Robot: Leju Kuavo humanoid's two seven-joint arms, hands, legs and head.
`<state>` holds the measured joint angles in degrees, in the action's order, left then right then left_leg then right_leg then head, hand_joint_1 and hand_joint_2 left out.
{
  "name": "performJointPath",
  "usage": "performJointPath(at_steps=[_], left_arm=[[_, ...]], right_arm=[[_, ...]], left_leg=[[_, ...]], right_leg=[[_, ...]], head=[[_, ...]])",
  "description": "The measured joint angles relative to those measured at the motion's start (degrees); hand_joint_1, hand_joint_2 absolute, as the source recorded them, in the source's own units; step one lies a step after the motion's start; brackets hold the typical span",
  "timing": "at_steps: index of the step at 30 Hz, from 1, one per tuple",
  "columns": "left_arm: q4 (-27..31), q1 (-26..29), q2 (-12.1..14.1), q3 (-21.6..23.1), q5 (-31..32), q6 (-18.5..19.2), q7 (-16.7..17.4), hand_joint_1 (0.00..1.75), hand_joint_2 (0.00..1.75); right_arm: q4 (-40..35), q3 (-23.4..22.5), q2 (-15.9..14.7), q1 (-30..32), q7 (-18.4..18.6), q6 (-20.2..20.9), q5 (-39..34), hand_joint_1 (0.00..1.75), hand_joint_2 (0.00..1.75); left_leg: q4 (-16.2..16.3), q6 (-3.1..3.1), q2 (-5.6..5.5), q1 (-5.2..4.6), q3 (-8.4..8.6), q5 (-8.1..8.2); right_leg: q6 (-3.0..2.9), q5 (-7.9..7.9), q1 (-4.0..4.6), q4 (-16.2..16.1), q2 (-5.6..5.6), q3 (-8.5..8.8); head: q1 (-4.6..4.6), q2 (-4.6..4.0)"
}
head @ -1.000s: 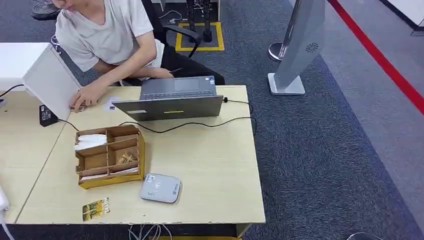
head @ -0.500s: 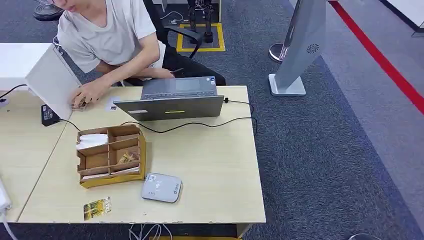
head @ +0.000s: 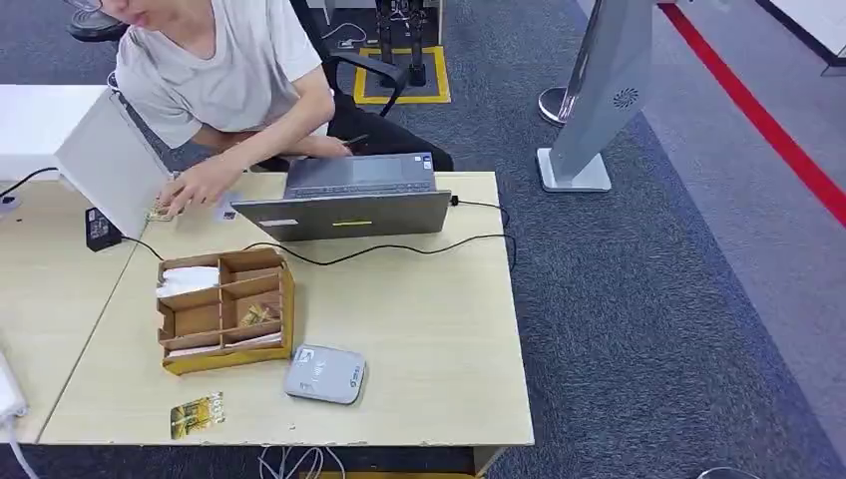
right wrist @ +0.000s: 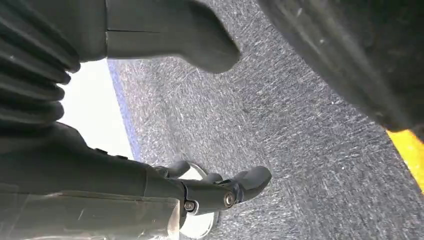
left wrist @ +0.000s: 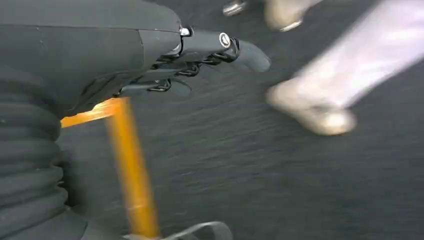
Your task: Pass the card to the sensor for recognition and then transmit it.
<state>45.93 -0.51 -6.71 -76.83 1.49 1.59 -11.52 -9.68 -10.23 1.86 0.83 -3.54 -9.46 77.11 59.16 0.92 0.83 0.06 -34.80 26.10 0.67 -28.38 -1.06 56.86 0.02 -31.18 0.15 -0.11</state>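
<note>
Gold card (head: 195, 414) lies flat at the table's (head: 429, 329) near edge, long axis roughly along that edge, slightly tilted, near the grey sensor (head: 325, 374) and below the cardboard organizer (head: 225, 309); left hand (left wrist: 165, 65) and right hand (right wrist: 150, 185) both hang over carpet, fingers apart, holding nothing.

No text, brand or number can be read. The grey sensor (head: 325, 374) at the near table edge carries small marks too blurred to make out, and the yellow card (head: 196, 415) to its left shows a pattern without legible lettering
</note>
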Motion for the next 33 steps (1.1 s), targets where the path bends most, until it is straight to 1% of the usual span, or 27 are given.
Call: performJointPath(at_steps=[1, 2, 7, 8, 12, 14, 15, 17, 18, 25, 33], left_arm=[[-2.4, -0.1, -1.0, 0.0, 0.3, -0.3, -0.1, 0.0, 1.75], [-3.9, -0.2, -1.4, 0.0, 0.3, -0.5, -0.2, 0.0, 1.75], [-8.4, -0.7, -2.1, -0.3, 0.5, -0.5, -0.2, 0.0, 1.75], [-8.9, -0.8, -2.2, -0.4, 0.8, -0.6, -0.1, 0.0, 1.75], [-12.6, -1.1, -3.1, -0.4, 5.4, -3.1, 3.1, 0.0, 1.75], [-15.8, -1.2, -3.5, 0.7, 8.9, -2.7, 2.2, 0.0, 1.75], [-17.2, -1.1, -3.6, 2.2, 9.9, -2.0, 1.6, 0.0, 1.75], [-19.0, -1.2, -3.9, 5.2, 10.1, -1.6, 1.6, 0.0, 1.75], [-19.6, -1.2, -3.9, 6.5, 9.9, -1.6, 1.6, 0.0, 0.0], [-21.5, 0.0, -2.9, 16.2, 8.4, -1.6, 2.8, 0.0, 0.0], [-21.8, 1.7, -1.5, 27.3, 6.4, -1.6, 4.4, 0.0, 0.0]], right_arm=[[0.0, 0.0, 0.0, -0.1, 0.1, 0.0, 0.2, 0.0, 0.0], [0.0, 0.0, 0.0, -0.1, 0.2, 0.0, 0.2, 0.0, 0.0], [0.0, 0.0, -0.1, -0.1, 0.3, 0.0, 0.2, 0.0, 0.0], [0.0, 0.0, -0.1, -0.1, 0.3, 0.0, 0.2, 0.0, 1.75], [0.0, 0.2, -0.1, -0.2, 0.4, -0.3, 0.6, 0.0, 1.75], [0.0, 0.3, -0.1, -0.2, 0.4, -0.5, -0.4, 0.0, 1.75], [-0.2, 0.5, -0.1, -0.1, 0.3, -0.5, -1.7, 0.0, 1.75], [-0.4, 0.9, -0.2, -0.1, 0.3, 0.0, -4.2, 0.0, 1.75], [-0.6, 1.1, -0.2, 0.0, 0.3, 0.3, -6.3, 0.0, 0.0], [-2.0, 2.3, -0.5, 1.1, 0.6, 1.6, -17.0, 0.0, 0.0], [-3.8, 3.6, -0.8, 2.3, 1.0, 3.2, -29.2, 0.0, 0.0]], left_leg=[[0.0, 0.0, -0.01, 0.0, 0.0, 0.0], [0.0, 0.0, -0.01, 0.0, 0.01, 0.0], [0.0, -0.01, -0.01, 0.01, 0.03, 0.0], [0.0, -0.01, -0.01, 0.01, 0.04, 0.0], [0.0, -0.01, -0.01, 0.01, 0.05, 0.0], [0.0, -0.01, -0.01, 0.01, 0.05, 0.0], [0.0, -0.01, -0.02, 0.02, 0.04, 0.0], [0.0, -0.01, -0.01, 0.02, 0.04, 0.0], [0.0, -0.01, 0.03, 0.01, 0.04, 0.0], [0.0, -0.01, 0.04, 0.01, 0.05, 0.0], [0.0, -0.01, 0.03, 0.02, 0.04, 0.0]], right_leg=[[0.01, 0.01, 0.0, 0.0, 0.0, 0.0], [0.01, 0.01, -0.01, 0.0, 0.0, 0.0], [0.0, 0.02, 0.04, 0.0, 0.01, -0.01], [-0.01, 0.02, 0.06, 0.0, 0.01, -0.01], [-0.01, 0.01, 0.06, 0.0, 0.0, -0.02], [-0.01, 0.01, 0.05, 0.0, 0.01, -0.03], [-0.01, 0.0, 0.05, 0.0, 0.0, -0.02], [-0.01, 0.01, 0.06, 0.0, 0.01, -0.01], [-0.02, 0.02, 0.07, 0.0, 0.02, -0.02], [-0.02, 0.01, 0.07, 0.0, 0.03, -0.03], [-0.02, 0.0, 0.09, 0.0, 0.02, -0.03]], head=[[0.11, 0.0], [0.09, 0.0], [0.0, 0.0], [0.0, 0.0], [-0.07, 0.0], [-0.11, 0.0], [-0.09, 0.0], [-0.04, 0.0], [-0.04, 0.0], [-0.15, 0.0], [-0.15, 0.0]])
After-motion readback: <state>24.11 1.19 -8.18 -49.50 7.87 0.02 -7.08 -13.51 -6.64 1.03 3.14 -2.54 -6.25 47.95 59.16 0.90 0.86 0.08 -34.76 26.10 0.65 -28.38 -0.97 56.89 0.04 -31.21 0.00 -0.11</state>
